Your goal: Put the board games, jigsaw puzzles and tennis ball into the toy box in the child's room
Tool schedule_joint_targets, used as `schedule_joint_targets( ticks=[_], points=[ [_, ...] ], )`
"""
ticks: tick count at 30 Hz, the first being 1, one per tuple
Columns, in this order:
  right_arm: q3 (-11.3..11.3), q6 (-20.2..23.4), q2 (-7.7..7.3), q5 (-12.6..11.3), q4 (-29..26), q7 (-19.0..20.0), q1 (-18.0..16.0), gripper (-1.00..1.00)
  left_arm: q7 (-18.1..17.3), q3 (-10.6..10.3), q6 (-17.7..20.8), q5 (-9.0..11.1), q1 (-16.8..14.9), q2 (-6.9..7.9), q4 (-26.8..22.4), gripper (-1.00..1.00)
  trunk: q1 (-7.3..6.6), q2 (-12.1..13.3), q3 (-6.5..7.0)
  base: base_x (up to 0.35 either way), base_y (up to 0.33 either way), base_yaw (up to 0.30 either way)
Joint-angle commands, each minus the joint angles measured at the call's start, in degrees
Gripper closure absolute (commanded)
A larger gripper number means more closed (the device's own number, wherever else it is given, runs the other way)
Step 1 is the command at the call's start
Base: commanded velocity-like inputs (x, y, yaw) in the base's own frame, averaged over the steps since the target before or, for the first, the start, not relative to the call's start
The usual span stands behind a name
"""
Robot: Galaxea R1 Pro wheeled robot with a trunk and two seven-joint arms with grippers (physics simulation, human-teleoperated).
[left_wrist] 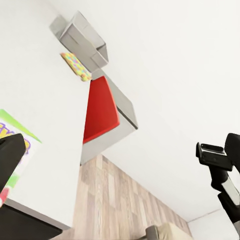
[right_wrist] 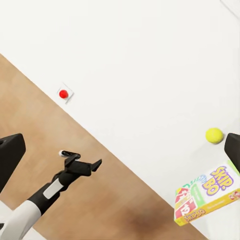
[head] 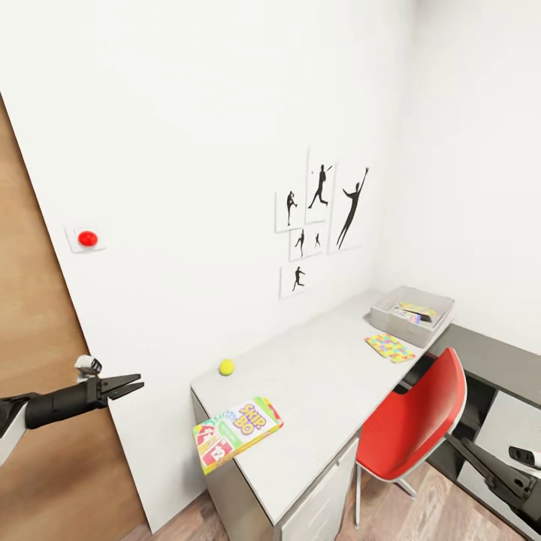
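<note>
On the long grey table [head: 323, 391] the SKIP-BO board game [head: 237, 432] lies at the near end, one corner over the edge. The tennis ball [head: 226, 367] rests by the wall behind it. One jigsaw puzzle [head: 390, 347] lies flat in front of the toy box [head: 432, 330], which holds another multicolour slab and a flat printed box. My left gripper [head: 135, 385] hangs open and empty before the door, left of the table. In the right wrist view my right gripper [right_wrist: 121, 150] is open, its fingers [right_wrist: 10, 157] wide apart and bare, facing the SKIP-BO box [right_wrist: 207, 196] and ball [right_wrist: 214, 135].
A red chair [head: 413, 417] stands against the table's front. A lower dark grey cabinet [head: 488, 357] follows the table at the far right. The brown door [head: 37, 323] and a red wall knob [head: 88, 239] are at left, posters [head: 319, 225] above the table. Wood floor [left_wrist: 115, 200] lies open beside the chair.
</note>
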Motion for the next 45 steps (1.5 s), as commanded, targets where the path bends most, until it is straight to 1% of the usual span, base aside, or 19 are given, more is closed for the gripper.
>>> schedule_joint_targets(
  ticks=[1,4,10,23,29,33,35,45],
  points=[
    [0.0,0.4,0.03,-0.3,0.0,-0.1,0.0,-1.00,0.3,0.0,0.6,0.1,0.0,-0.07,0.1,-1.00,0.24,-0.4,-0.20,0.000,0.000,-0.032],
    [0.0,0.4,0.03,-0.3,0.0,-0.1,0.0,-1.00,1.3,0.0,0.7,0.1,0.0,-0.24,0.3,-1.00,0.90,-1.7,-0.75,0.000,0.000,-0.021],
    [0.0,0.4,0.11,-0.3,0.0,-0.2,0.0,-1.00,2.2,0.1,0.9,0.1,-0.1,-0.36,0.4,-1.00,2.22,-4.1,-1.83,0.000,0.000,-0.010],
    [-0.1,0.4,0.11,-0.3,0.0,-0.3,0.0,-1.00,2.6,0.1,2.2,0.2,-0.1,-0.41,0.6,-1.00,5.08,-9.3,-4.17,0.000,0.000,-0.001],
    [-0.1,0.4,0.12,-0.4,0.1,-0.3,0.0,-1.00,3.0,0.1,2.5,0.2,-0.1,-0.43,1.7,-1.00,6.39,-11.7,-5.25,0.000,0.000,0.000],
    [-0.1,0.4,0.33,-0.4,0.1,-0.3,0.0,-1.00,3.6,0.0,2.5,0.2,-0.1,-0.61,2.3,-1.00,7.27,-13.3,-5.97,0.000,0.000,0.000],
    [-0.3,0.4,0.21,-0.4,0.2,-0.3,0.0,-1.00,4.0,0.0,2.5,0.2,-0.2,-0.91,2.6,-1.00,7.71,-14.1,-6.32,0.000,0.000,0.000],
    [-0.8,0.4,0.52,-0.3,0.3,-0.3,0.0,-1.00,4.2,0.1,2.5,0.2,-0.3,-1.10,2.8,-1.00,9.91,-18.1,-8.12,0.000,0.000,0.000]
  ],
)
